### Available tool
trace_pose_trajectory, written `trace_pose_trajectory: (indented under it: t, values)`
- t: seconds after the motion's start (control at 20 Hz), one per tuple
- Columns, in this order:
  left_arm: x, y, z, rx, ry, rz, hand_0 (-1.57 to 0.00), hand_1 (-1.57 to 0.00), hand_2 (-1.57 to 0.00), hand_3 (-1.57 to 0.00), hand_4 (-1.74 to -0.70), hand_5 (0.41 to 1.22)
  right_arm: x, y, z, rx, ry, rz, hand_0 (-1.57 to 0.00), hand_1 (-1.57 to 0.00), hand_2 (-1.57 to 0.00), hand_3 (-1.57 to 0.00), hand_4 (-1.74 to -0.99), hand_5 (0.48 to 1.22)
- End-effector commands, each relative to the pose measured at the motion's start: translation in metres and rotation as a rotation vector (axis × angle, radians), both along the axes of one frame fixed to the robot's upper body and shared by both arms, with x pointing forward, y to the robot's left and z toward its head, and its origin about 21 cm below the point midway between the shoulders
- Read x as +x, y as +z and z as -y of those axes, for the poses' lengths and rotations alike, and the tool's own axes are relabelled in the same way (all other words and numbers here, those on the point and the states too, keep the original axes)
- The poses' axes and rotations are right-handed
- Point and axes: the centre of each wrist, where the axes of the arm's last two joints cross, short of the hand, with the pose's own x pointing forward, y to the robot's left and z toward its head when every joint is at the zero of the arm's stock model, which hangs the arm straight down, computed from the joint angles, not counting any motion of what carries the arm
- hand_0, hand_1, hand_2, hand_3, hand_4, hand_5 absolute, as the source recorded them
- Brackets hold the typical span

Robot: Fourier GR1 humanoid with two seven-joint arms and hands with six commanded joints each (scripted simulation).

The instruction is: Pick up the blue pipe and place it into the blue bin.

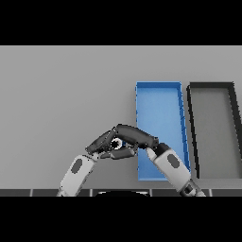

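- I have both hands meeting low in the middle of the table (56, 94), just left of the bin (158, 113).
- My right hand (134, 134) reaches leftward from its forearm, which crosses the bin's near right corner. Its fingers are curled over, with something small and round just showing under them.
- I take that round speck to be the pipe (117, 143), but so little of it is visible that I cannot be sure, nor tell how it lies.
- If so, the right hand is wrapped round the pipe, just left of the bin's left wall and outside it.
- My left hand (101, 142) comes up from the lower left and its fingertips meet the right hand; its fingers look fairly straight, resting against the same spot rather than closing.
- The bin is empty as far as I see. A dark grey tray (194, 132) stands just to its right, also empty.
- My judgement: the grasp is about made, but the lift, the carry to the right over the wall and the release are all left.
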Motion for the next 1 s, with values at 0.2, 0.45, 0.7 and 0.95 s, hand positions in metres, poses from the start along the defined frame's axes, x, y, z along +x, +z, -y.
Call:
trace_pose_trajectory:
  t: [0.2, 0.45, 0.7, 0.95]
  values:
    - [-0.003, 0.000, 0.003, 0.007, 0.025, -0.013, -1.57, -1.57, -1.56, -1.43, -1.73, 1.221, -0.001, -0.005, -0.002, 0.067, -0.006, -0.083, -1.54, -1.55, -1.55, -1.53, -1.494, 1.183]
    - [-0.001, -0.001, -0.002, 0.075, -0.011, 0.031, -0.75, -0.70, -0.68, -0.54, -1.32, 1.221, -0.003, -0.003, 0.000, 0.072, -0.029, -0.071, -1.56, -1.56, -1.56, -1.56, -1.497, 1.209]
    - [0.000, -0.002, -0.004, 0.158, -0.020, -0.023, -0.25, -0.23, -0.22, -0.18, -1.06, 0.912, -0.005, -0.003, -0.001, 0.086, -0.042, -0.070, -1.57, -1.57, -1.57, -1.57, -1.499, 1.217]
    - [0.001, -0.002, -0.010, 0.193, 0.013, -0.085, -0.08, -0.07, -0.07, -0.06, -0.97, 0.642, -0.003, -0.001, -0.001, 0.114, -0.047, -0.037, -1.57, -1.57, -1.57, -1.57, -1.499, 1.220]
